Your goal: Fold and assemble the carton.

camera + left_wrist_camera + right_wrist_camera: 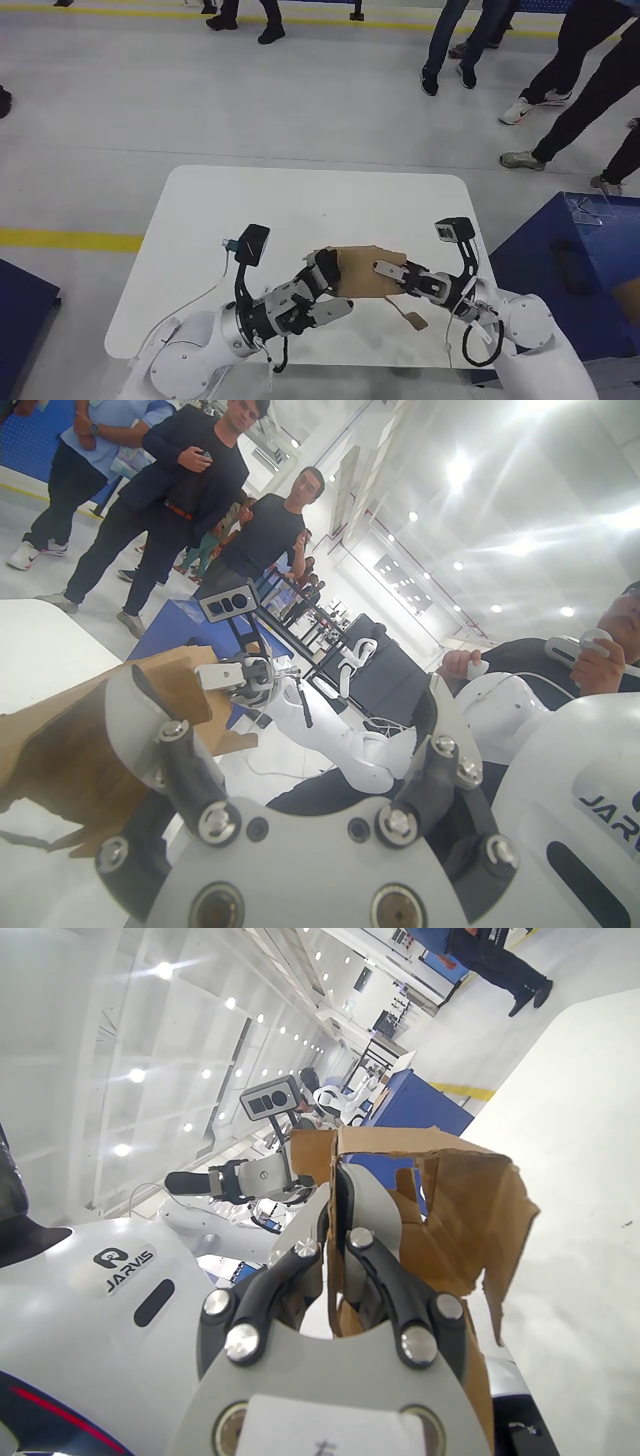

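A brown cardboard carton (362,270), partly opened and ragged along its flap edges, is held between two robot arms over a white bench with rounded corners (300,200), close to the middle of its near edge. Whether it touches the bench surface cannot be told. The right jaws are clenched on one upright wall of the carton (450,1208), with a finger (372,1208) on each face of the board. The left jaws stand spread wide at the carton's opposite end (65,745). One finger (125,720) lies against the cardboard, and the other (445,720) stands well apart from it, gripping nothing. The carton looks light and thin. It would likely flex, crease or tear under a hard squeeze, and its loose flaps would give no firm hold. The soundest grip is probably on a flat wall panel close to a fold line, where the board is stiffest.
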Robot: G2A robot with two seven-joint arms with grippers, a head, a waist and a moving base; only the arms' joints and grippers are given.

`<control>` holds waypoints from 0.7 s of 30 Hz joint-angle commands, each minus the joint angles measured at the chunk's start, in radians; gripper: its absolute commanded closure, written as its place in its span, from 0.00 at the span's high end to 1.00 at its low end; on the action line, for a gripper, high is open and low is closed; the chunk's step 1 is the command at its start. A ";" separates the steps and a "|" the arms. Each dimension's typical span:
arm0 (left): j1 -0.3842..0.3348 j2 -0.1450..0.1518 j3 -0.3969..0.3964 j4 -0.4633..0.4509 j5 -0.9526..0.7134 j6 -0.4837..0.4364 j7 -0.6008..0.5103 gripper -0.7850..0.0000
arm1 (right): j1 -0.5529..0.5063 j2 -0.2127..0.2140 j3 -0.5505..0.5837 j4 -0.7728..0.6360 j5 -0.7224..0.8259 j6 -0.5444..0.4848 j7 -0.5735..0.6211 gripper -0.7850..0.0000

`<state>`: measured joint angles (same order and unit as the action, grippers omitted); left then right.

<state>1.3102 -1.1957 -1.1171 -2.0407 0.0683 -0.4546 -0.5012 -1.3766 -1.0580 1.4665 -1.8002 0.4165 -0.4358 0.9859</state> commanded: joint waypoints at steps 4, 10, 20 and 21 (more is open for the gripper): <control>-0.008 -0.002 0.021 0.018 0.014 0.008 0.000 1.00 | -0.007 0.001 -0.009 -0.003 -0.004 0.000 0.000 0.00; -0.008 -0.001 -0.003 0.008 0.018 0.007 0.024 1.00 | 0.003 0.003 0.007 0.013 0.072 0.030 -0.004 0.00; 0.085 0.018 -0.168 -0.039 0.005 -0.004 0.061 1.00 | 0.066 0.002 0.031 0.103 0.451 0.222 0.132 0.00; 0.090 0.019 -0.176 -0.036 0.005 0.001 0.059 1.00 | 0.069 0.003 0.034 0.106 0.467 0.229 0.143 0.00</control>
<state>1.3947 -1.1774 -1.2838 -2.0799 0.0731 -0.4585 -0.4408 -1.3102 -1.0556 1.4971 -1.6978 0.8578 -0.2156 1.1140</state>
